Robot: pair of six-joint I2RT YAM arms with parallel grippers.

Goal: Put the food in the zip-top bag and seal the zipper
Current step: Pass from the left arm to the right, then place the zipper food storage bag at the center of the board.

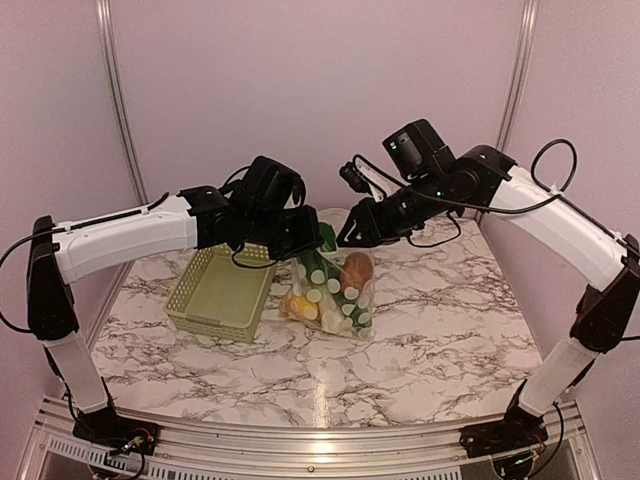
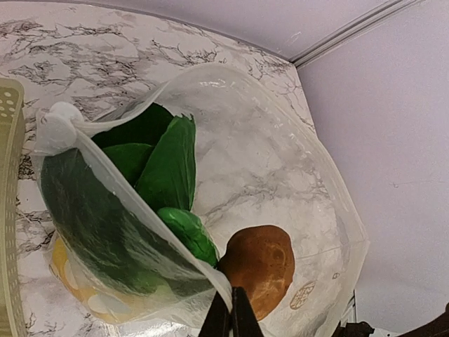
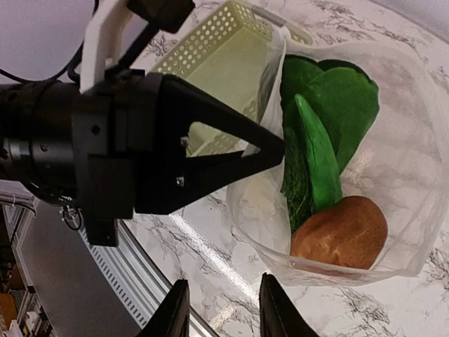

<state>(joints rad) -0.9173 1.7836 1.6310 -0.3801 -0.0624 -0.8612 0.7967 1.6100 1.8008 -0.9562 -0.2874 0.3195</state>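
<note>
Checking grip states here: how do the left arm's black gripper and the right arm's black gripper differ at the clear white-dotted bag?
The left gripper is shut; the right gripper has its jaws apart. The left gripper pinches the mouth edge of the clear white-dotted bag; the right gripper holds nothing. Both are black, two-fingered and poised at the bag's open mouth.

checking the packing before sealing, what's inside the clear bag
In the bag: green bok choy leaves, a long green piece, a reddish-brown round one, and a lemon low down. Anything beneath the leaves is covered.
</note>
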